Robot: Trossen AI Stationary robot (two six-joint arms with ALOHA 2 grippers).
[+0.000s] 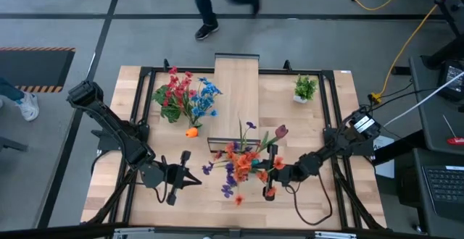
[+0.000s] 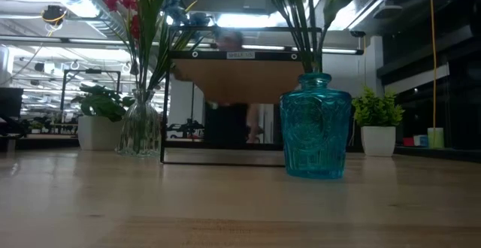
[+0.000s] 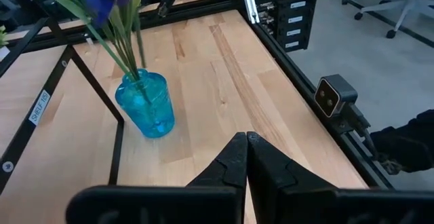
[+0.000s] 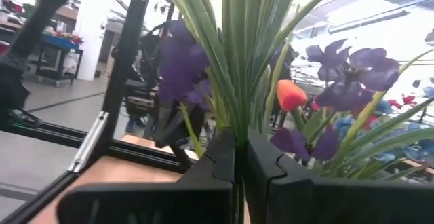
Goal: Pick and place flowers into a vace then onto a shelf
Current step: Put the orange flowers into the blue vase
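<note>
**A:** Where do the flowers stand?

**B:** A bunch of purple and orange flowers (image 1: 243, 163) sits in a blue glass vase (image 2: 316, 125) on the table (image 1: 304, 203), just in front of the near end of the shelf (image 1: 236, 94). In the low view the vase stands upright, its green stems rising out of the neck and past the top of the picture. A dark red tulip (image 1: 280, 131) leans out of the bunch toward the right arm's side.

**A:** And the right gripper?

**B:** The right gripper (image 1: 272, 168) is in among that bunch, at its right edge. In its wrist view the two dark fingers (image 4: 217, 159) are nearly together with green stems running up between and behind them, so it looks closed on the stems. Purple blooms and one orange bud crowd that view.

**A:** The left one?

**B:** The left gripper (image 1: 194, 180) hovers over the table to the left of the blue vase, apart from it. Its fingers (image 3: 234, 159) are pressed together on nothing.

**A:** Anything else on the table?

**B:** A second bunch, red and blue flowers (image 1: 187, 95), stands in a clear glass vase (image 2: 140, 130) beside the shelf's left edge, with a small orange bloom (image 1: 191, 132) leaning out of it. A small green potted plant (image 1: 305, 89) sits toward the far right corner. A person's legs (image 1: 214, 3) show on the floor beyond the table.
</note>
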